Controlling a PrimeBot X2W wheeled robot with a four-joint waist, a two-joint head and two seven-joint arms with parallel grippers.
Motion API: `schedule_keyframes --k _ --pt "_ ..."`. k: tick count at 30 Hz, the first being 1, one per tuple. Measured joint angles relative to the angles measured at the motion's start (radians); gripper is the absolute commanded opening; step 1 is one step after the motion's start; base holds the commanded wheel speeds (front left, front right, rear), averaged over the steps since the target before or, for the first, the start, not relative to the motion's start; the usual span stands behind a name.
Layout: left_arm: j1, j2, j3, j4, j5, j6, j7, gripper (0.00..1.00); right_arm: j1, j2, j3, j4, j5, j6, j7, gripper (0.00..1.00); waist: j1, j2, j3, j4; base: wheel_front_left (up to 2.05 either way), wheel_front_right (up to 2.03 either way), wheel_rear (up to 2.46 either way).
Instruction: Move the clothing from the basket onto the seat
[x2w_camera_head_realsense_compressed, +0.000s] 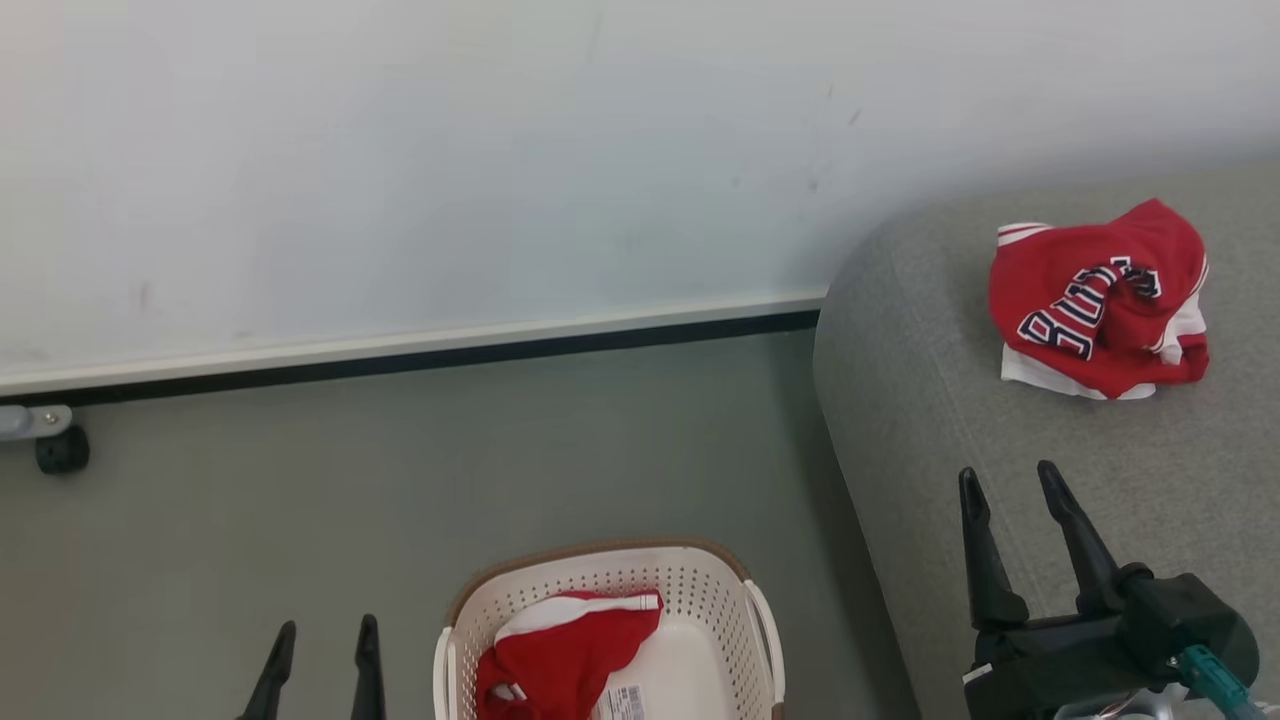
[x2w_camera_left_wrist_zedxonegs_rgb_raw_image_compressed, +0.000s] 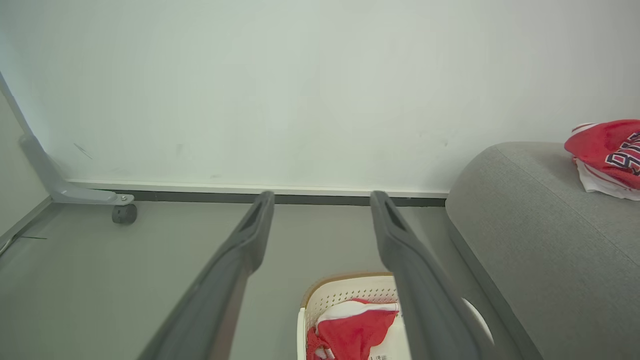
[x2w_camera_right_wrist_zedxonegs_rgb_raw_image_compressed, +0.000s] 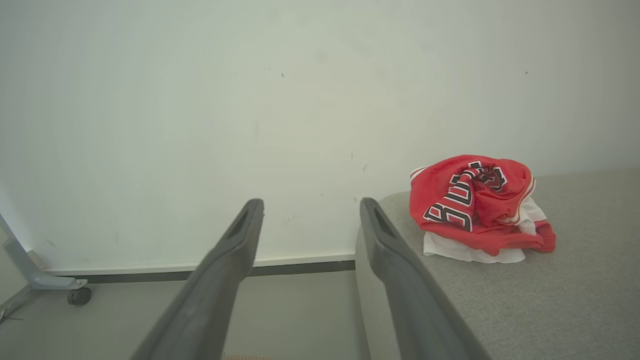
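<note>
Grippers first, nearest the camera: left gripper (x2w_camera_head_realsense_compressed: 327, 628) sits at the lower left of the head view, its two dark fingers parted with nothing between them. The left wrist view confirms the gap, with floor and wall visible between the fingers. Right gripper (x2w_camera_head_realsense_compressed: 1008, 478) sits at the lower right, fingers likewise spread and empty, pointing up over the front part of the seat (x2w_camera_head_realsense_compressed: 900, 400); whether it touches the fabric cannot be told. Basket (x2w_camera_head_realsense_compressed: 600, 549) stands on the grey floor (x2w_camera_head_realsense_compressed: 300, 520) between the two grippers, just right of the left gripper and close beside the seat's rounded end, cut off by the bottom edge of the head view. Inside it lies one red garment (x2w_camera_head_realsense_compressed: 575, 640), crumpled toward the left side, with a white band along its upper edge. A barcode sticker (x2w_camera_head_realsense_compressed: 622, 703) shows inside the basket beside it. Seat is a grey fabric sofa on the right side. Farther back on its top lies a lettered jersey (x2w_camera_head_realsense_compressed: 1100, 300), bunched, red with black-and-white block letters and a white layer beneath, well apart from the right gripper. Beyond the floor runs a pale baseboard (x2w_camera_head_realsense_compressed: 400, 348) with a dark strip under it, then a plain white wall (x2w_camera_head_realsense_compressed: 500, 150). A black caster (x2w_camera_head_realsense_compressed: 62, 450) on a grey bracket stands at the far left by the baseboard.
</note>
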Motion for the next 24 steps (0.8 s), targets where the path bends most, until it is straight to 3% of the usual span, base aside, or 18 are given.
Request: schedule_keyframes --k 10,24 --pt "-0.110 0.000 -0.076 0.048 0.053 -0.036 0.009 1.00 -0.065 -0.019 -0.033 -0.041 -0.008 0.000 -0.004 1.00 0.0002 0.0000 0.117 -0.005 0.00 0.00 0.00" --pt "-0.370 -0.026 -0.213 0.266 0.162 -0.097 0.094 1.00 -0.191 -0.041 -0.076 -0.111 -0.028 -0.007 -0.007 1.00 0.0003 0.0001 0.316 -0.037 0.00 0.00 0.00"
